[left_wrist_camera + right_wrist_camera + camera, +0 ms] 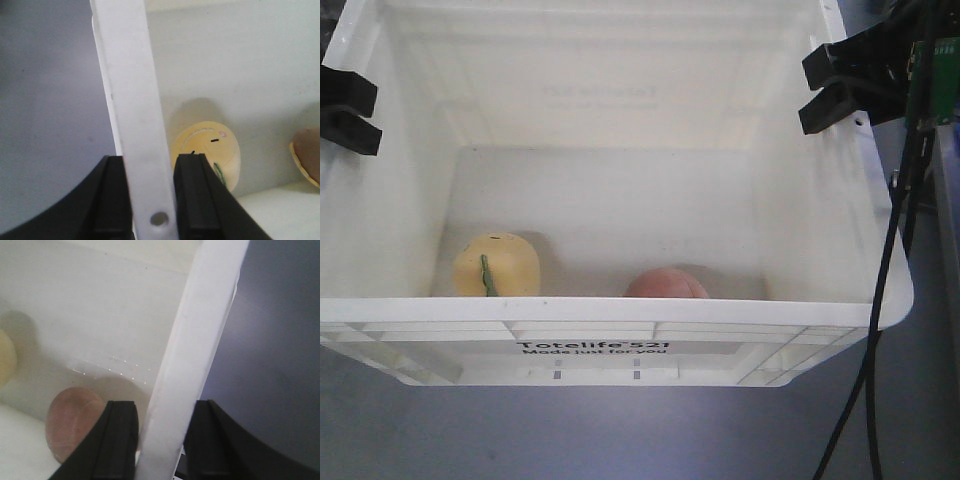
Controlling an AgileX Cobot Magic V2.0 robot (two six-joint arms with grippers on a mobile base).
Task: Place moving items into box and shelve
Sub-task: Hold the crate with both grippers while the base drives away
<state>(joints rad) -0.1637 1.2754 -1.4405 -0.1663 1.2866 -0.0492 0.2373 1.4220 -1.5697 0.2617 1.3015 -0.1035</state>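
Note:
A white plastic box (pixel 620 312) fills the front view and hangs above a grey floor. Inside it lie a yellow plush toy with a green stem (pixel 498 264) at the left and a peach-pink round toy (pixel 667 284) at the right. My left gripper (pixel 345 108) is shut on the box's left rim (pixel 137 100), one black finger (pixel 197 200) on each side. My right gripper (pixel 840 85) is shut on the right rim (pixel 200 340) in the same way. The yellow toy (pixel 210 150) and the peach toy (pixel 72 422) also show in the wrist views.
Black cables (pixel 882 300) hang down at the right of the box, below a green circuit board (pixel 947 65). A grey vertical surface (pixel 950 250) stands at the far right edge. Grey floor (pixel 620 435) lies under the box.

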